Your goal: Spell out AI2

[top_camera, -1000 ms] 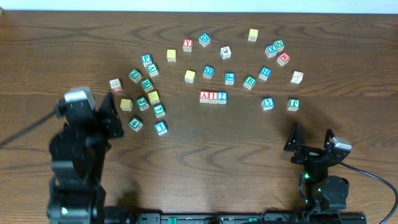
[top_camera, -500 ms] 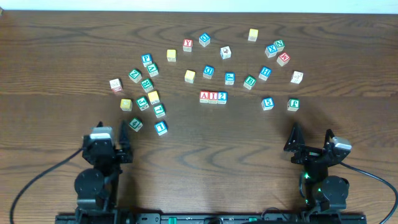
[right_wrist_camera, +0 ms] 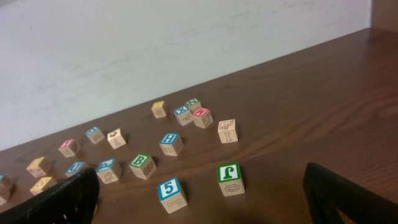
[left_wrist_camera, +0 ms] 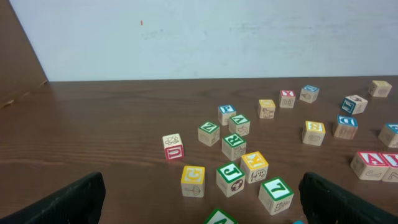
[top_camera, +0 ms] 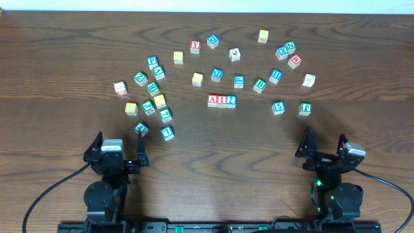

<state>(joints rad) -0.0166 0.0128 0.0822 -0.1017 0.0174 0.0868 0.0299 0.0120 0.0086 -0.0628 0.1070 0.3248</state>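
Three blocks stand side by side in a row at the table's middle: a red A (top_camera: 213, 100), a red I (top_camera: 222, 100) and a blue 2 (top_camera: 231, 100). In the left wrist view the A (left_wrist_camera: 371, 163) shows at the right edge. My left gripper (top_camera: 118, 149) rests near the front left edge, open and empty, well short of the row. Its dark fingers (left_wrist_camera: 68, 202) frame the bottom corners of the left wrist view. My right gripper (top_camera: 323, 144) sits at the front right, open with nothing between its fingers (right_wrist_camera: 351, 200).
Several loose letter and number blocks lie in an arc behind and beside the row. A left cluster includes a green J (left_wrist_camera: 231, 178), a yellow block (left_wrist_camera: 193, 180) and a green 7 (left_wrist_camera: 276, 195). On the right are a blue 5 (right_wrist_camera: 171, 193) and a green block (right_wrist_camera: 230, 178).
My left arm has drawn back toward the front edge and dropped low, and its gripper has opened wide. The right arm and the blocks have not moved.
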